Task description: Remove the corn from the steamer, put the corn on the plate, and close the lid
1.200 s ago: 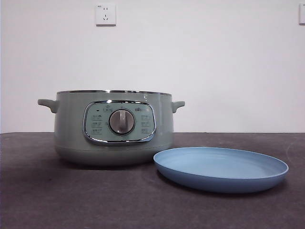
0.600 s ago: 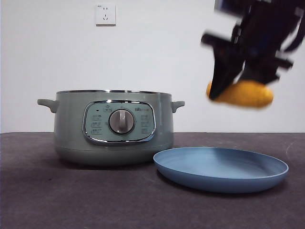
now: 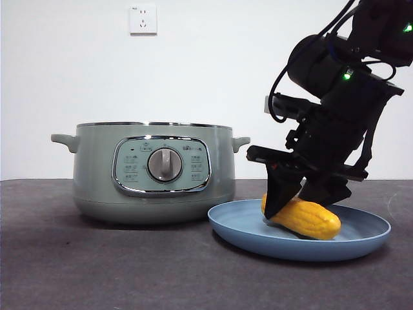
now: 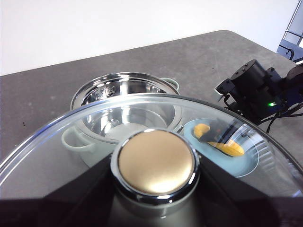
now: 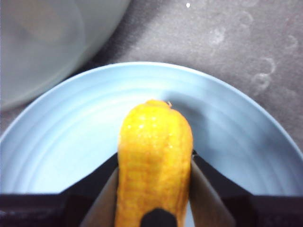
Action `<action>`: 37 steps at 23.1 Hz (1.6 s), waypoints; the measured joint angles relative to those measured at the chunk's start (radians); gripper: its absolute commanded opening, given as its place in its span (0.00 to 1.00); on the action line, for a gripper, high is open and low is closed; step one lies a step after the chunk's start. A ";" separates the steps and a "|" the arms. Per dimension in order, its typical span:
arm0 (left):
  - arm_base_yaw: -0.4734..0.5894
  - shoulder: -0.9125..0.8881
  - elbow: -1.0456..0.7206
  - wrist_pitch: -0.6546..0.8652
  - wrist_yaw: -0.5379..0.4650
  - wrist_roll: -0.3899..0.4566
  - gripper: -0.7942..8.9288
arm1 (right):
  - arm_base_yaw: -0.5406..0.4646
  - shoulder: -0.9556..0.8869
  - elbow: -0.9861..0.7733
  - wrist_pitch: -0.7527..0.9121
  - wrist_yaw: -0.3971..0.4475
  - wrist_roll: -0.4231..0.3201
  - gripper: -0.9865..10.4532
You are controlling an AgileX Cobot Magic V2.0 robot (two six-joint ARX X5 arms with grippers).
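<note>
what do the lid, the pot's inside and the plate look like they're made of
Lid: clear glass by the look, since the pot shows through it, with a shiny metal rim and knob cap.
Pot inside: polished steel, mirror-bright with reflections in the left wrist view; the outside is matte pale green, plastic or painted metal, hard to say.
Plate: smooth matte light blue, probably plastic or ceramic.

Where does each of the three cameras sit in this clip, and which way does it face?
Front view: low, at table height, looking level at the sage-green steamer pot, light-blue plate and right gripper on the yellow corn cob.
Left wrist view: above the glass lid it holds, its own jaws dark at the bottom; open pot beyond.
Right wrist view: looking down between its jaws at the corn.
All three show corn and plate.
</note>
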 measured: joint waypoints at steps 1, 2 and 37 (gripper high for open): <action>0.000 0.000 0.000 0.000 0.000 0.000 0.07 | 0.000 0.006 0.000 0.000 0.000 0.000 0.08; 0.000 0.000 0.000 0.000 0.000 0.000 0.07 | 0.000 0.011 0.000 0.009 0.000 0.000 0.08; 0.000 0.875 -0.002 0.932 0.007 0.064 0.07 | 0.001 -1.000 -0.004 -0.676 0.000 -0.003 0.56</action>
